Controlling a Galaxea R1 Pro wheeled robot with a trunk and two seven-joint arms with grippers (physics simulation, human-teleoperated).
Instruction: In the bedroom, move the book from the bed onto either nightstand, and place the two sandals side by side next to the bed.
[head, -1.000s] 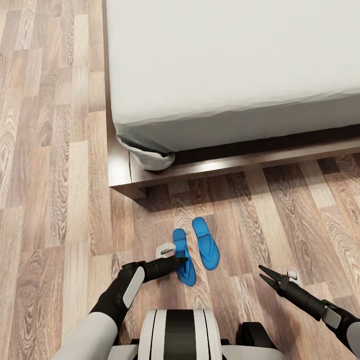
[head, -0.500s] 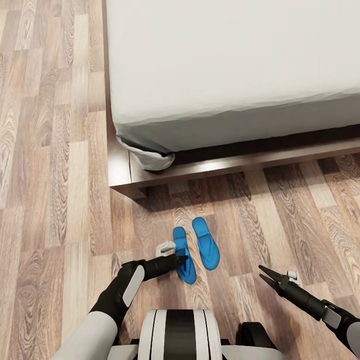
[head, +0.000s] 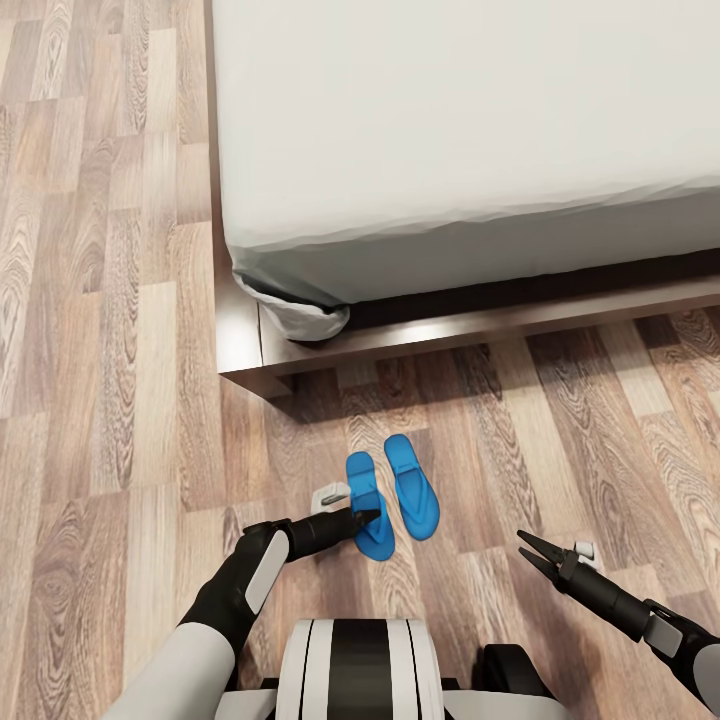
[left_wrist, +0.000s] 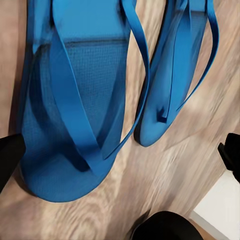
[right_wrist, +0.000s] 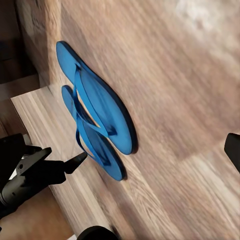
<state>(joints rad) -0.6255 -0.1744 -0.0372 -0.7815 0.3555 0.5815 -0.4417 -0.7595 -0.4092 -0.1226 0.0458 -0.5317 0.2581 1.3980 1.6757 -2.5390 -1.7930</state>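
Two bright blue sandals lie side by side on the wood floor just in front of the bed's corner, the left sandal (head: 368, 505) a little nearer me than the right sandal (head: 412, 487). My left gripper (head: 365, 518) is open and low over the left sandal's near end. In the left wrist view its dark fingertips (left_wrist: 10, 157) stand wide apart on either side of that sandal (left_wrist: 75, 115). My right gripper (head: 530, 552) hangs open over bare floor to the right, holding nothing. The bed (head: 450, 150) has a white sheet over its mattress. The book and the nightstand are out of view.
The bed's dark wooden frame (head: 400, 345) juts out low along the floor just beyond the sandals, with its corner at the left. Open wood floor (head: 100, 400) spreads to the left of the bed and around both arms.
The left sandal has slid a little toward the bed and nearer the other sandal. The left gripper has shifted slightly with it. The right arm has not moved.
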